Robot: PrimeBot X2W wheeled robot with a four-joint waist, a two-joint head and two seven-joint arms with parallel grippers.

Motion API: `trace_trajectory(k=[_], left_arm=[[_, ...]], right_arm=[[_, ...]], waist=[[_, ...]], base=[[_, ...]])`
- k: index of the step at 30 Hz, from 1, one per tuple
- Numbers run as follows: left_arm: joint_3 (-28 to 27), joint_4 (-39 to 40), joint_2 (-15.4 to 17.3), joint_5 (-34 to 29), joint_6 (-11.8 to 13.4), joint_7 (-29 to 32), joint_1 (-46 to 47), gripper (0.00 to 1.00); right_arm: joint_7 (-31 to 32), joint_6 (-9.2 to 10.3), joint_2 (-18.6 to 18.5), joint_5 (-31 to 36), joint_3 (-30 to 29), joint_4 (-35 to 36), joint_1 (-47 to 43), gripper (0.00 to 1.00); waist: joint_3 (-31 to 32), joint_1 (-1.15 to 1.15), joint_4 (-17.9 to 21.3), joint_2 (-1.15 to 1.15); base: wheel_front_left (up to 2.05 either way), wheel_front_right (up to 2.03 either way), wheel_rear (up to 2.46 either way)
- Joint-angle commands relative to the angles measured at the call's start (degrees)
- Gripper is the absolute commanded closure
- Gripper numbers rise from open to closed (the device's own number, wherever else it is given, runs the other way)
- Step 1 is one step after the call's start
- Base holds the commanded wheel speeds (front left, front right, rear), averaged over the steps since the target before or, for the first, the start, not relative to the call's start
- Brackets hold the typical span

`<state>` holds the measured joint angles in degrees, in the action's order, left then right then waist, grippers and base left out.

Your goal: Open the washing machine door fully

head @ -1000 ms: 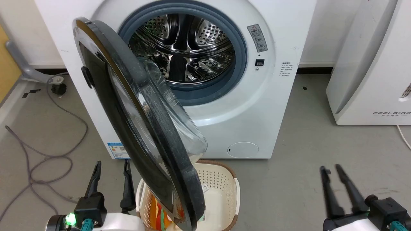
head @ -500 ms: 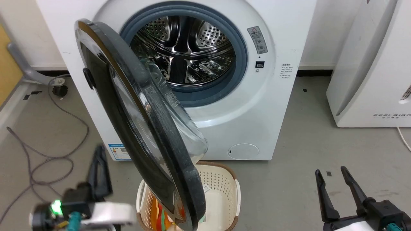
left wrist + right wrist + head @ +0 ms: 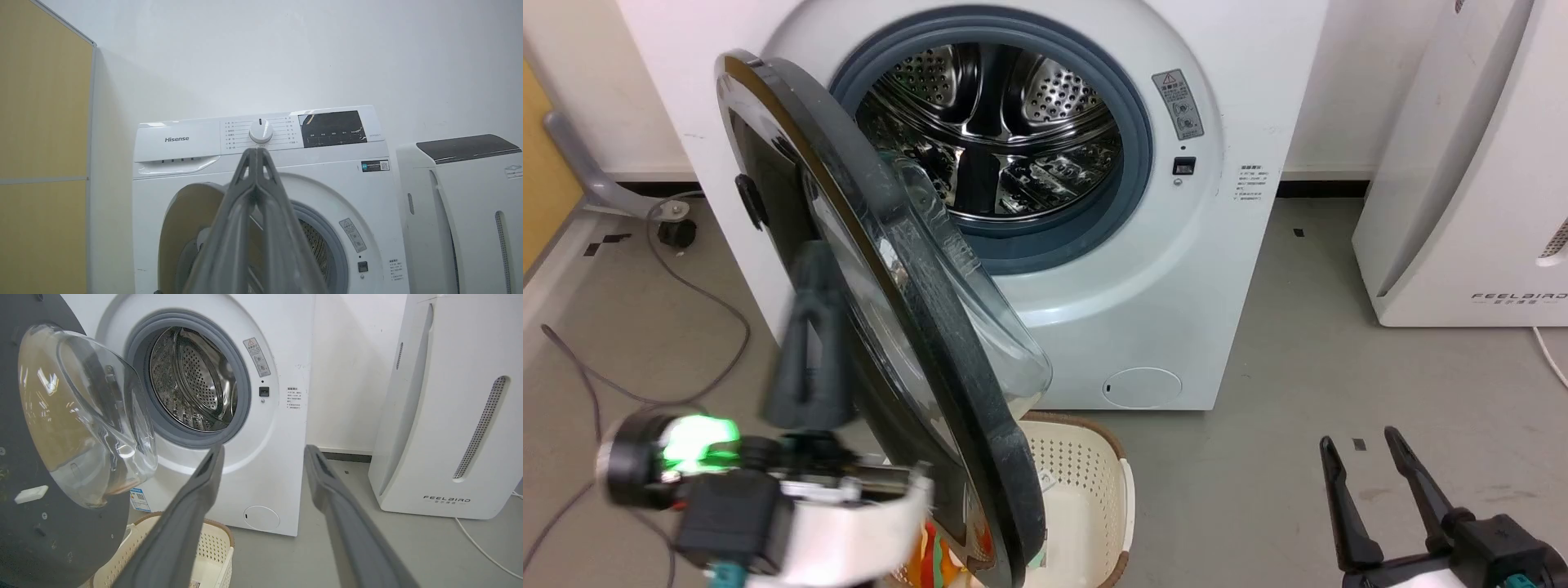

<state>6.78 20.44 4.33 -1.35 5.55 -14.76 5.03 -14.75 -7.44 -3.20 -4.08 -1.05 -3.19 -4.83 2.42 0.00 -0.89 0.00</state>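
2 logos, Hisense (image 3: 177,139), FEELBIRD (image 3: 446,499), washing machine door (image 3: 931,343) ajar, left tool (image 3: 257,151) closed, right tool (image 3: 263,447) spread

The left gripper (image 3: 810,269) is up at the near left, blurred, with its two fingers (image 3: 245,212) pressed together at the tips and pointing away. A green light (image 3: 696,434) glows on its wrist, beside the pale forearm (image 3: 858,523). The right gripper (image 3: 1360,445) sits low at the near right, fingers spread apart and gripping nothing.
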Motion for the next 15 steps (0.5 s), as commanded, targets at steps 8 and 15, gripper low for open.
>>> trace_trajectory(k=[8,15], left_arm=[[11.6,2.3,-0.5,-0.5,-3.1,-0.2,2.4,1.00],[19.3,0.1,-0.7,-0.1,-5.1,-0.2,2.0,1.00]], right_arm=[[-0.2,-0.05,0.3,-0.1,0.4,0.1,-1.1,0.00],[-0.2,-0.05,0.3,-0.1,0.3,0.0,-1.0,0.00]], waist=[[-0.3,0.00,-0.5,0.00],[-0.4,0.00,-0.9,0.00]], base=[[0.00,0.00,0.00],[0.00,0.00,0.00]])
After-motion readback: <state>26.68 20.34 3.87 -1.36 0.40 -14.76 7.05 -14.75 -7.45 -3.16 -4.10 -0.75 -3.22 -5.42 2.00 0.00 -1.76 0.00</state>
